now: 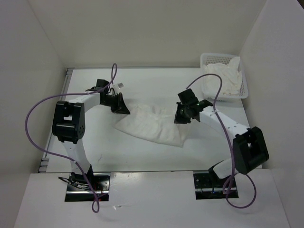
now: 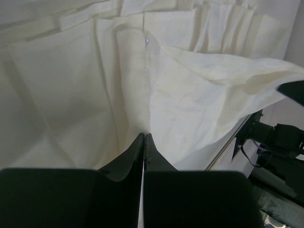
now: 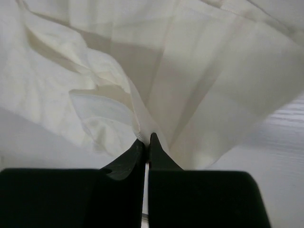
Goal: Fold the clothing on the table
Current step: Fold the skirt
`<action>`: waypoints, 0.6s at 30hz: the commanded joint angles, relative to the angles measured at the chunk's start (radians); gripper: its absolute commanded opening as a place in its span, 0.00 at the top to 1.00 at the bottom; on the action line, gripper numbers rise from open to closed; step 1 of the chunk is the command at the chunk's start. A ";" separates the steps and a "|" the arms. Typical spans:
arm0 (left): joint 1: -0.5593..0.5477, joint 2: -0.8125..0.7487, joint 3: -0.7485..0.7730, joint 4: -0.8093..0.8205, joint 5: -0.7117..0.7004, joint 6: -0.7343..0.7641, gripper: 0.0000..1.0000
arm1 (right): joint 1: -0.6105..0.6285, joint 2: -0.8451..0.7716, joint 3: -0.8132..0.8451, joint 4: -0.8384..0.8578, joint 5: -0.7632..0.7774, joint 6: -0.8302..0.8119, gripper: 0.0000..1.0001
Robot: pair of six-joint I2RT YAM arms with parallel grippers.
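Fingers tight together, clothing edge hidden between

Table bears clothing, basket

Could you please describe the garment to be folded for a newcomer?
On the white table, look at the middle. The clothing lies spread there, between the left gripper and the right gripper. Unlike the white cloth bundled in the mesh basket at the far right corner, it rests on the tabletop.

A white mesh basket in the far right corner — white cloth bundle inside
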 commanded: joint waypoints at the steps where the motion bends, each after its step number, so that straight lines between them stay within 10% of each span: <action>1: 0.019 0.003 -0.017 0.027 0.040 -0.012 1.00 | -0.050 -0.076 0.070 -0.021 0.050 -0.004 1.00; 18: 0.137 -0.170 -0.130 0.047 -0.012 -0.072 1.00 | -0.182 0.086 0.113 -0.010 0.071 -0.056 1.00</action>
